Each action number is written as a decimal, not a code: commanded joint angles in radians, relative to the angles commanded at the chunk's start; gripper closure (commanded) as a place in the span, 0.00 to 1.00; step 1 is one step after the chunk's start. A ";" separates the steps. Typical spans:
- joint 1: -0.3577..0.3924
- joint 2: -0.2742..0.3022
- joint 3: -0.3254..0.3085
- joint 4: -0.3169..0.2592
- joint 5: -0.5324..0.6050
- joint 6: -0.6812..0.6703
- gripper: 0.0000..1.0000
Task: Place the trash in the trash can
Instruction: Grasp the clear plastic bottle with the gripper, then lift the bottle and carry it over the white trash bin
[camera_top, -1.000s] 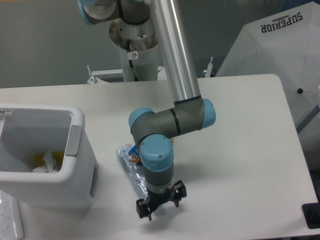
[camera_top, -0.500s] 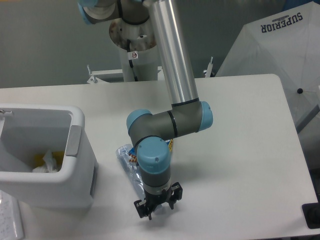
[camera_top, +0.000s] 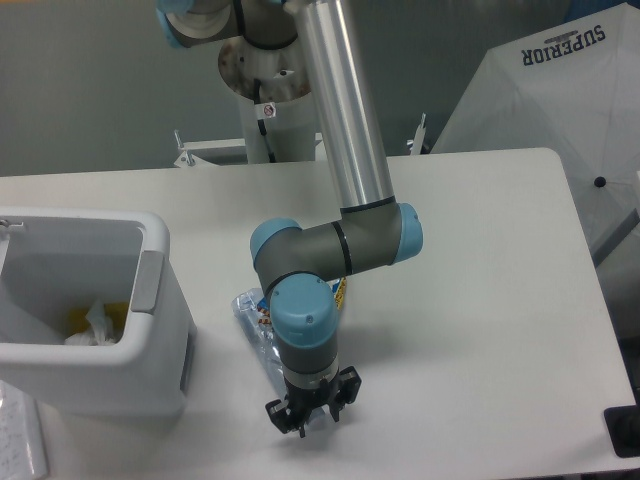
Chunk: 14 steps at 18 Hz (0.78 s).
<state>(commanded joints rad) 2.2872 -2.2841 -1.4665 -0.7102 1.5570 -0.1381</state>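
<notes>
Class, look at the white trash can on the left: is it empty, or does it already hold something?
Not empty. Through the open top of the trash can, a crumpled white tissue and a yellow scrap lie at the bottom.

The word "SUPERIOR" stands in dark capitals on the white umbrella (camera_top: 560, 100) at the far right, running slantwise upward. A small round red-and-white sign (camera_top: 268, 110) sits on the robot's white base column at the far side, too small to read.

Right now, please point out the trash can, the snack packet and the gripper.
trash can (camera_top: 160, 330): fixed camera, on its front right wall.
snack packet (camera_top: 263, 312): fixed camera, on its visible left part.
gripper (camera_top: 303, 421): fixed camera, between its fingertips.
</notes>
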 joint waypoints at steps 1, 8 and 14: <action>0.000 0.000 0.000 0.000 0.000 0.000 0.62; 0.000 0.002 0.006 0.000 0.000 -0.002 0.69; 0.020 0.032 0.106 0.000 -0.006 0.006 0.69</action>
<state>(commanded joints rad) 2.3070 -2.2520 -1.3610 -0.7102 1.5509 -0.1319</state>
